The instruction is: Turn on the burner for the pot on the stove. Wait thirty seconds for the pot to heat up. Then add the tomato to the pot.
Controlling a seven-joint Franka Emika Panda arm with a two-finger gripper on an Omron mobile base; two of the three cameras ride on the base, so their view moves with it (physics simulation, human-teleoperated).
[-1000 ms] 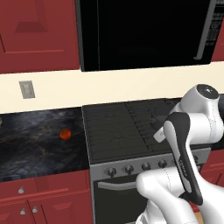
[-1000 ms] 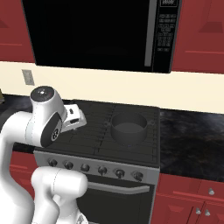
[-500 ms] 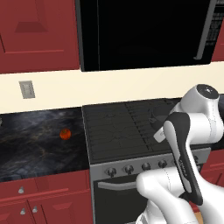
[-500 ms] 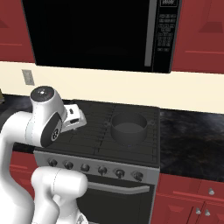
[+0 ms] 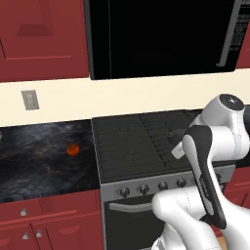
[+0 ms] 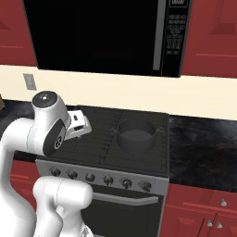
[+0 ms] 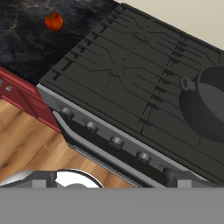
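The stove (image 5: 141, 146) sat between two stretches of dark marbled counter (image 5: 39, 156), with red cabinets (image 5: 44, 219) below and a black microwave (image 6: 102, 37) above it. A dark grey pot (image 6: 135, 135) stood on the grate at the stove's right side, toward the front; from the hand camera it lay at the right edge, one small side handle facing left. The tomato (image 5: 72, 149) rested on the counter left of the stove, near but not touching it, well apart from the pot; the hand view also showed it (image 7: 54, 21) on the counter. A row of knobs (image 6: 99, 178) ran along the grey front above the oven handle. The arm's hand hung in front of the stove, near its middle; the claw's jaws stood wide apart, holding nothing.
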